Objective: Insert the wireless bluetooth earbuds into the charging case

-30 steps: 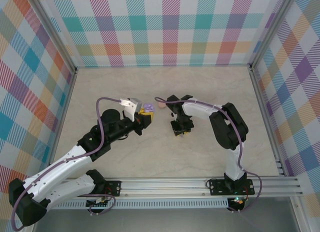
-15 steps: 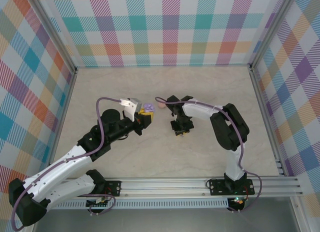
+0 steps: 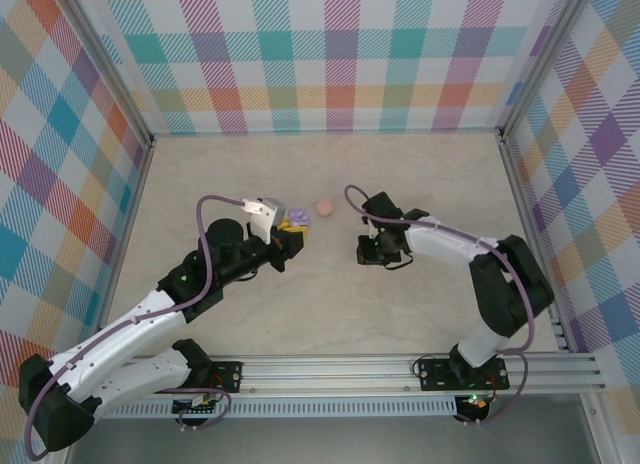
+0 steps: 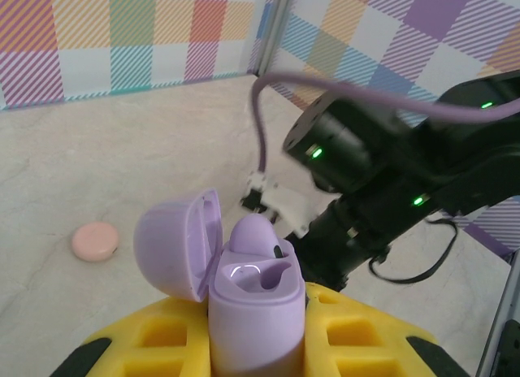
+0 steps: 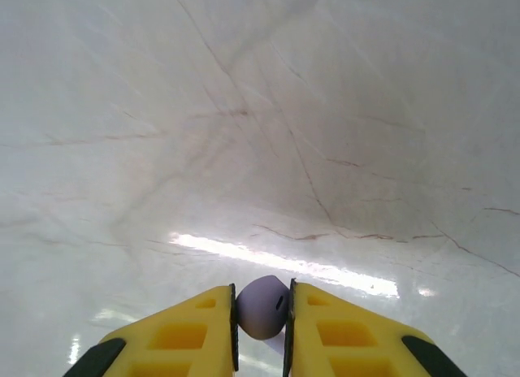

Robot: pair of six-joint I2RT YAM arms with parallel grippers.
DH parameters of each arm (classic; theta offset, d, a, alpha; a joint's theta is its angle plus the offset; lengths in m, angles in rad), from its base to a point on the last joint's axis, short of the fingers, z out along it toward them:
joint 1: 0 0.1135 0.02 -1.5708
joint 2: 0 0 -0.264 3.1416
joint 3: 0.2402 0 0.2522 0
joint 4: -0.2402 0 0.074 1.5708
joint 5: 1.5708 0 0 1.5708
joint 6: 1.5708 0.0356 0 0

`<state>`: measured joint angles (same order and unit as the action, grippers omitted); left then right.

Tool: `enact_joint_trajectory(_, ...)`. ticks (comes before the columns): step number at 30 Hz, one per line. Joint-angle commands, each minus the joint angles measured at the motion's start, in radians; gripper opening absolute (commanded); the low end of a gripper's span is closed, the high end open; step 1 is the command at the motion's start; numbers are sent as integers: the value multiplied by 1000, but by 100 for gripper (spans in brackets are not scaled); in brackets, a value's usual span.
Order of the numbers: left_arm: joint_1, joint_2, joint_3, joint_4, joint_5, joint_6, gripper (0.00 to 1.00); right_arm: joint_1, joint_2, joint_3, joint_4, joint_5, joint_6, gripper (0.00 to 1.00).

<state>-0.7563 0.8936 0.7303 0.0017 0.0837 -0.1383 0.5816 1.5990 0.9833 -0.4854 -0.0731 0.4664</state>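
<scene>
Since the left gripper (image 4: 258, 348) is clamped tight on the purple case (image 4: 256, 304), the case stands straight up with its lid (image 4: 175, 243) flipped open toward 9 o'clock. That way the open top faces up and is easy to reach. One small purple bud (image 4: 250, 232) looks like it already sits in the case, and the spot next to it looks empty, so I think the case is held ready for one more. The right gripper (image 5: 262, 296) has its two yellow fingers pinched on the earbud (image 5: 262, 308), a tiny pale purple one. It holds the earbud right at its fingertips, so the stem points down and can go into the case first. The earbud hangs just over the pale table (image 5: 244, 109); I cannot tell if it touches. In the view from above, the right gripper is at about 4 o'clock from the purple case, near it but with a gap of bare table between. So the earbud has to travel toward 10 o'clock to get to the open case. A pink round case (image 3: 324, 208) lies shut on the table at about 2 o'clock from the purple case, and no gripper touches it.
</scene>
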Motion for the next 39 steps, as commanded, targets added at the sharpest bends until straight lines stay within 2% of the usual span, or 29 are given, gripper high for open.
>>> enact_joint_trajectory(1, -14, 11, -21, 38, -9, -10, 0, -9, -84, -47, 154, -92, 48, 19)
enact_joint_trajectory(8, -14, 24, -94, 173, -5, -34, 0, -9, -301, -113, 294, -164, 99, 18)
enact_joint_trajectory(15, -15, 44, -152, 346, 46, -56, 0, -9, -453, -81, 418, -305, 143, 20)
enact_joint_trajectory(23, -15, 67, -185, 545, 147, 26, 0, 2, -523, -20, 555, -441, 210, 21)
enact_joint_trajectory(30, -15, 115, -127, 568, 194, 76, 0, 64, -539, 49, 562, -450, 194, 22)
enact_joint_trajectory(39, -14, 132, -79, 590, 246, 59, 0, 138, -510, 112, 502, -417, 124, 22)
